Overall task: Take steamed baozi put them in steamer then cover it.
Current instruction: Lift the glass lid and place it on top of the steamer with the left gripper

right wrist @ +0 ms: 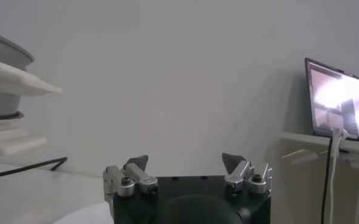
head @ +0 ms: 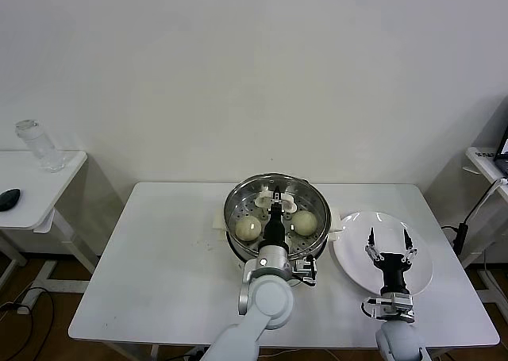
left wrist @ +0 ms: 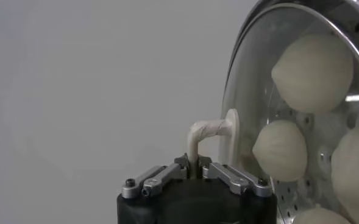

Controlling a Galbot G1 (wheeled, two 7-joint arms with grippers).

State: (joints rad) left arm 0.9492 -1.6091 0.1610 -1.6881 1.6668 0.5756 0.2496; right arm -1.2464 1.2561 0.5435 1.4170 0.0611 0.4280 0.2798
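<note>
Left tool [left wrist: 196,172] clamped on cream handle of clear glass cover [left wrist: 240,91], seating it over round steel steamer [head: 238,198] holding cream-white dough baozi [left wrist: 313,72]; right tool [head: 389,240] spread open, idle over flat white plate [head: 421,274].

You see a shiny steel steamer [head: 274,188] with a perforated metal tray, under a clear glass cover [left wrist: 252,91] with a smooth cream plastic handle [left wrist: 211,131]. The baozi [left wrist: 313,72] look matt and doughy. The plate [head: 421,254] is glossy white, the table [head: 159,258] matt white.
</note>
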